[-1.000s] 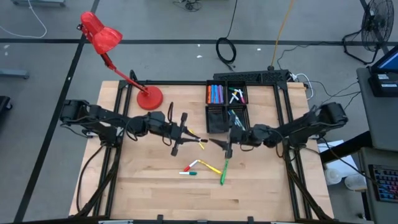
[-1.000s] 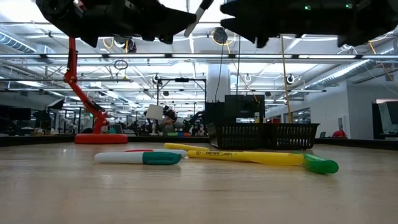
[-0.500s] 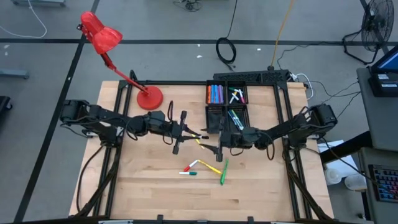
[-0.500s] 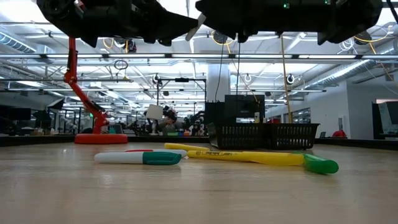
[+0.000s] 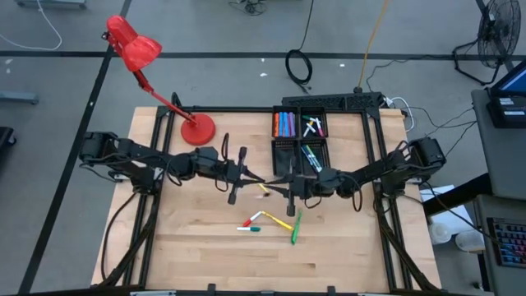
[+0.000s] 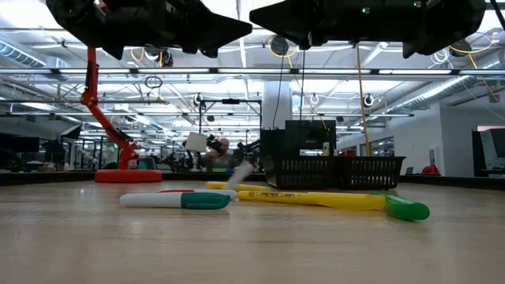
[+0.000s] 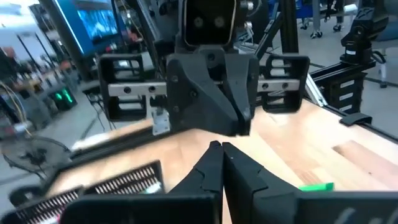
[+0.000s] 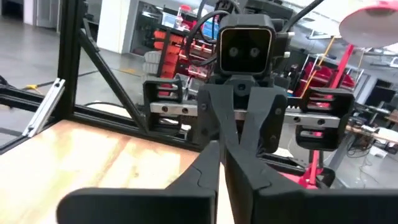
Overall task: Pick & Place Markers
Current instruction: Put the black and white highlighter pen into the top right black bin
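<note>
High view shows you both arms meeting at mid-desk, the left hand (image 5: 260, 178) and right hand (image 5: 277, 182) tip to tip, each with fingers closed; a pale yellow marker (image 5: 265, 190) lies just below the tips, while four more markers (image 5: 278, 220) lie nearer the front edge and others sit in the black tray (image 5: 283, 158). Low view puts both hands high above the desk (image 6: 79, 244); the pale marker (image 6: 239, 173) shows tilted just at the surface, apparently held by neither hand. Left wrist view gives you that hand's fingers pressed together with nothing between them; right wrist view shows the same for the other. You appear to be mid-pick with the marker loose; your next move calls for opening one hand, lowering over that marker, closing across its barrel, then carrying it to the tray.
</note>
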Action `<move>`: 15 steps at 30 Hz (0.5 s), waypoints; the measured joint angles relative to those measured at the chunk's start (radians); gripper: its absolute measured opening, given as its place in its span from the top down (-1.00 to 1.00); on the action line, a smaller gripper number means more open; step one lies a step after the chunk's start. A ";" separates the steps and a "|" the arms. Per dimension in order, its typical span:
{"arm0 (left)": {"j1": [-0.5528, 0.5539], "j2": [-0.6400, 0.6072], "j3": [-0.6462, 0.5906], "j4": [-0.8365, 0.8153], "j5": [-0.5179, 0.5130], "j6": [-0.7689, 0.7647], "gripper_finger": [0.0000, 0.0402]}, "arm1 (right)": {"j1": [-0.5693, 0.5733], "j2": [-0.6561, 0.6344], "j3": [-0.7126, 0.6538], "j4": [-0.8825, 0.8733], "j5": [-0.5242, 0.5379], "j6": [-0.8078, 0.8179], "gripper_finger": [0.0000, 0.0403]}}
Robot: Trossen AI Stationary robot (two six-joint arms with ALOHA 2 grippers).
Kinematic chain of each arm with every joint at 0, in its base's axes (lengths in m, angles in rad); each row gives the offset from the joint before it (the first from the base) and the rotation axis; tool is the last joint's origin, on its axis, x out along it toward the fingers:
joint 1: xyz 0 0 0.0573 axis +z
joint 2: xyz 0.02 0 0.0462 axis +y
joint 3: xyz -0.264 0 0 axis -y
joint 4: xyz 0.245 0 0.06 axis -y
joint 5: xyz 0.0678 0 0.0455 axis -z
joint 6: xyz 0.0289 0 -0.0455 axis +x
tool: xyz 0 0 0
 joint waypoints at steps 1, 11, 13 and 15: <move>0.000 0.000 0.001 -0.015 0.001 -0.011 0.96 | 0.000 0.000 0.000 -0.002 0.000 0.021 0.93; -0.047 -0.010 0.001 -0.396 -0.184 -0.078 0.98 | 0.032 -0.034 0.158 -0.601 0.175 0.149 0.58; -0.078 -0.010 0.001 -0.478 -0.166 -0.079 0.97 | 0.033 -0.021 0.202 -0.664 0.183 0.167 0.42; -0.121 -0.004 0.001 -0.574 -0.147 -0.117 0.90 | 0.033 -0.019 0.207 -0.665 0.183 0.157 0.28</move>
